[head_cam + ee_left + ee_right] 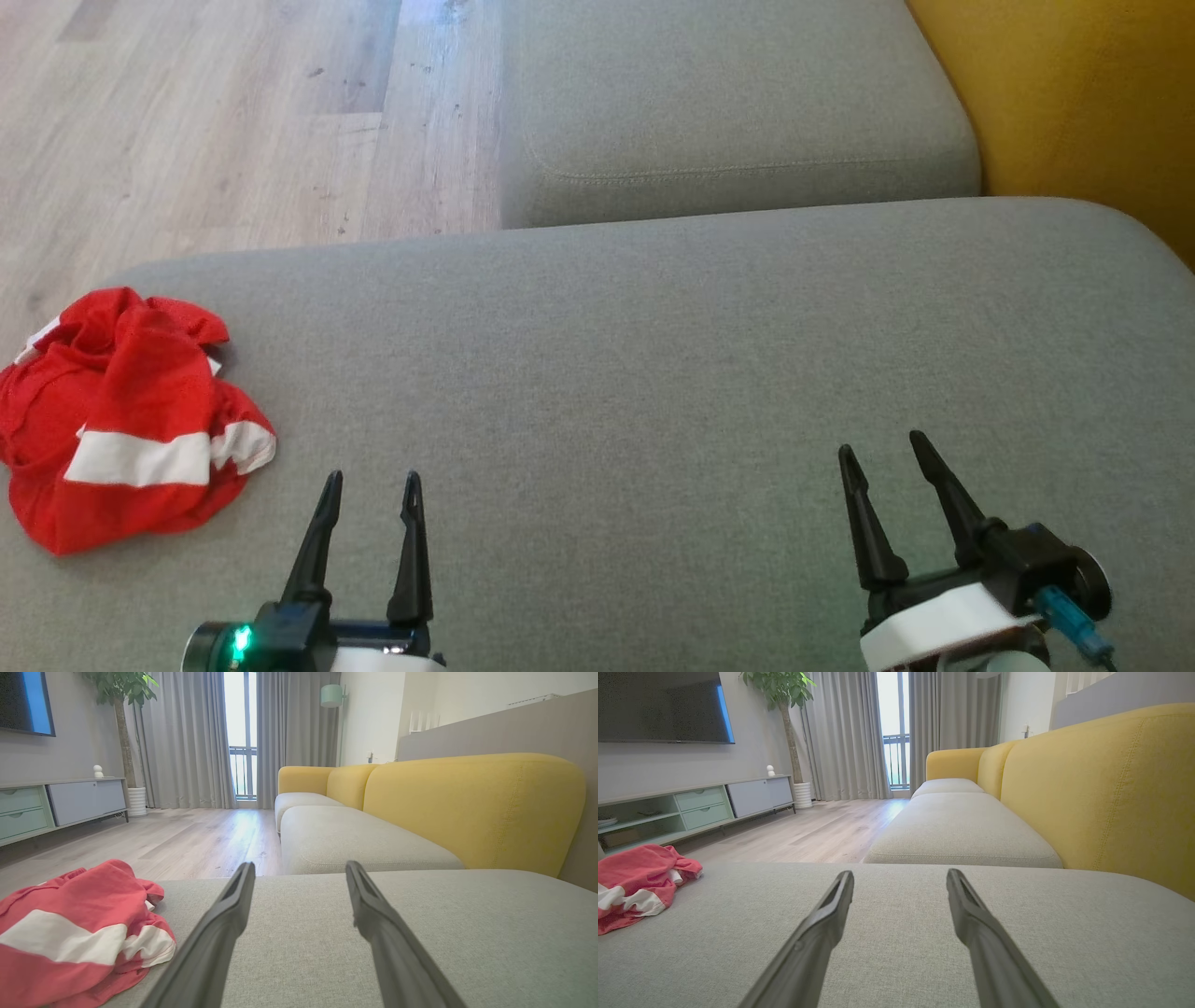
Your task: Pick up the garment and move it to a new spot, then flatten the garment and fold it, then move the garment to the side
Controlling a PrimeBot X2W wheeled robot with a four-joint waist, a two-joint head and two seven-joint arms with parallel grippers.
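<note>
Nearest the viewer, the left gripper (373,476) and right gripper (882,442) hover low over a grey sofa cushion (653,373). Both have their jaws apart and empty, seemingly poised to begin. Near the left gripper, on its left, a crumpled red garment (131,420) with white stripes lies heaped at the cushion's edge, not yet picked up. Beyond are a second cushion (728,103) and wooden floor (233,121).

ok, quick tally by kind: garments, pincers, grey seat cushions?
Garment: 1
Pincers: 2 (left pincer, right pincer), both open
Grey cushions: 3 (near cushion, middle cushion, far cushion)
Total: 6
</note>
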